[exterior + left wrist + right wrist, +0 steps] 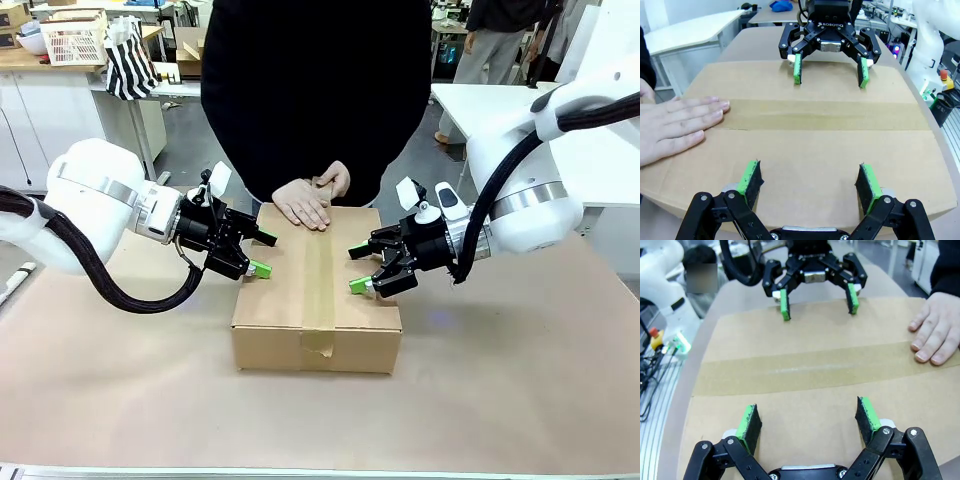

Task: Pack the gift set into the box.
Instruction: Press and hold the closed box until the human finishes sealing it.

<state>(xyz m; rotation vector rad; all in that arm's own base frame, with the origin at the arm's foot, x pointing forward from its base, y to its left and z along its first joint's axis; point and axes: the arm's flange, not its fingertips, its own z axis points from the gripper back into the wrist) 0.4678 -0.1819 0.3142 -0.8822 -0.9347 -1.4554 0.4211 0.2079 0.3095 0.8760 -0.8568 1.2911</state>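
At mid-table we see the box (317, 288) closed, its seam taped, a person's hand (303, 205) flat on its far edge. Our left gripper (261, 254) and right gripper (358, 268) flank its 2 sides, jaws apart, holding nothing.

The box (317, 285) is taped shut; its contents are hidden

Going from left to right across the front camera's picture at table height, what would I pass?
Left arm's black claw with green pads → large brown cardboard box → strip of brown tape along the box's centre seam → right arm's black claw with green pads.
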